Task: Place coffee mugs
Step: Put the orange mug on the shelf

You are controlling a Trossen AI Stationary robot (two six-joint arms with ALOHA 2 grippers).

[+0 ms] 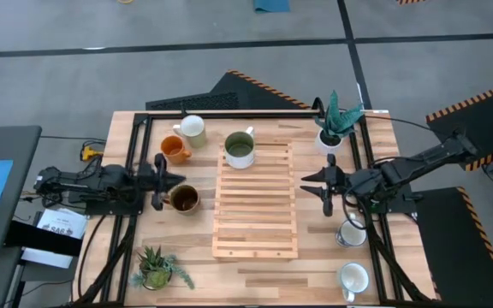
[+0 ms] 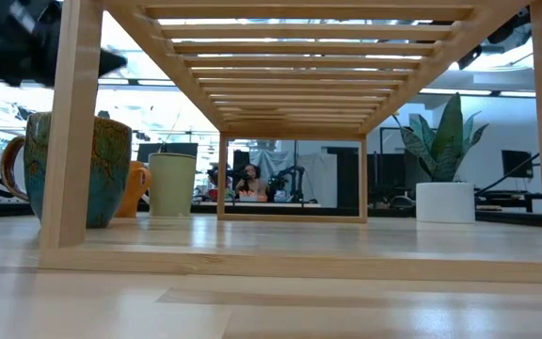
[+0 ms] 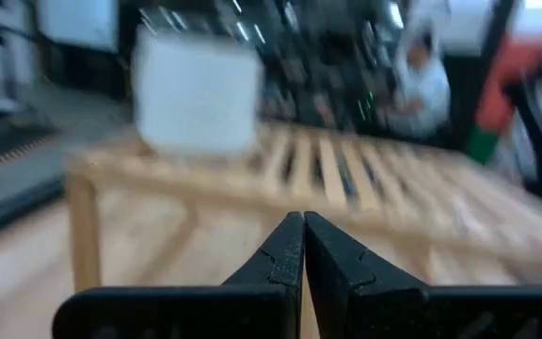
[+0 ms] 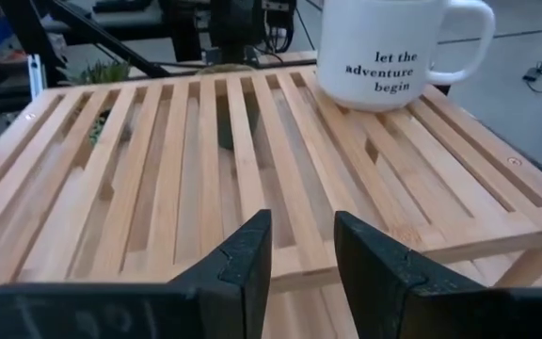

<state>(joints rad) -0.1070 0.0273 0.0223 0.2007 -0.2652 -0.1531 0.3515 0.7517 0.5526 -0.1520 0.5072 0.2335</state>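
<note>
A white mug with an olive-green inside [image 1: 240, 150] [image 4: 384, 52] stands upright on the far left part of the slatted wooden rack [image 1: 255, 218]. Left of the rack, a pale mug [image 1: 193, 128], an orange mug [image 1: 175, 149] and a dark brown mug [image 1: 184, 199] [image 2: 73, 169] stand on the table. Two white mugs [image 1: 349, 233] [image 1: 353, 278] stand at the near right. My left gripper [image 1: 176, 180] [image 3: 303, 226] is shut, just beyond the brown mug, pointing at the rack. My right gripper [image 1: 308, 180] [image 4: 302, 235] is slightly open at the rack's right edge, holding nothing.
A white pot with a teal plant [image 1: 332, 128] [image 2: 445, 202] stands at the far right of the table. A small pot with a spiky green plant [image 1: 155, 269] stands at the near left. The rack's slats near its near end are bare. A person sits in the room beyond [image 2: 248, 181].
</note>
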